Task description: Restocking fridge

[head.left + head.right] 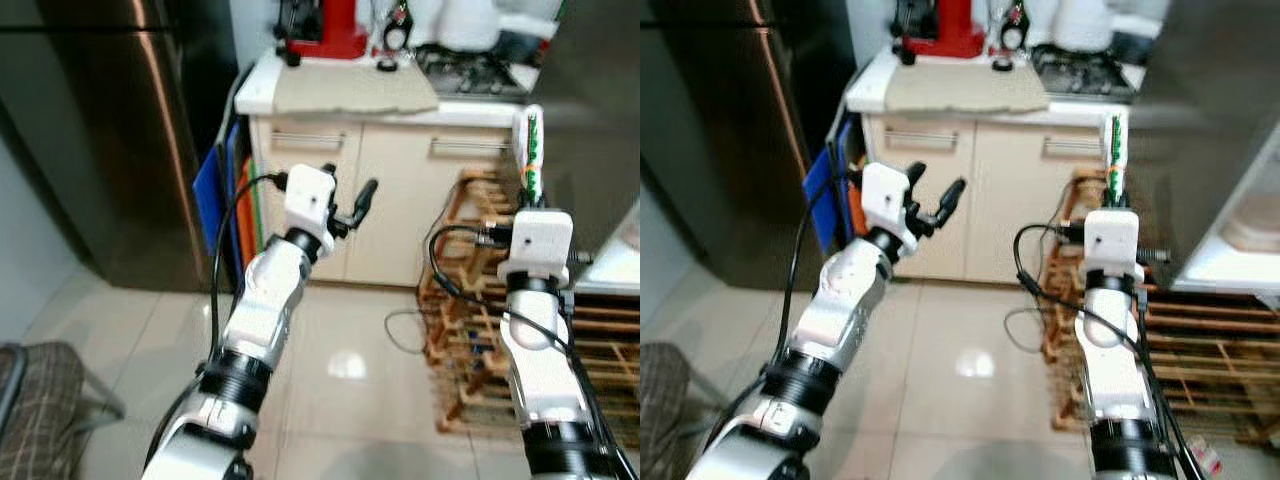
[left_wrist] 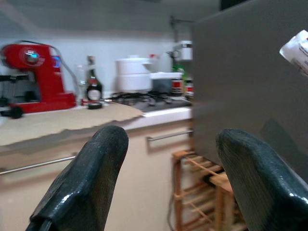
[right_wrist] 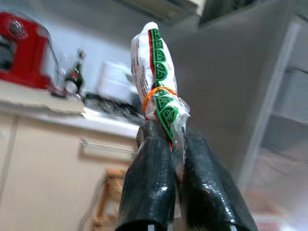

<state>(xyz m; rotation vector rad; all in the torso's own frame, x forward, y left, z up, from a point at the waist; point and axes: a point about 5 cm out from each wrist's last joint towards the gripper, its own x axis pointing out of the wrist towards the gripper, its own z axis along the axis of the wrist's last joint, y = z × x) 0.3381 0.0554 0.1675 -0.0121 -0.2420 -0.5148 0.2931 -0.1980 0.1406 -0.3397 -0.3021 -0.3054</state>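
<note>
No text can be read. The packet (image 3: 156, 86) bears only a green-and-red printed pattern, and the bottle (image 2: 93, 86) label on the far counter (image 1: 350, 95) is blurred.

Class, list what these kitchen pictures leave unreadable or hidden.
- Printing on the packet in the right gripper: too blurred to read, right wrist view.
- Fridge interior: cut off by the right edge, eye views.
- Bottle label: too small, left wrist view.
- Left gripper holds nothing; the counter beyond is soft.
</note>
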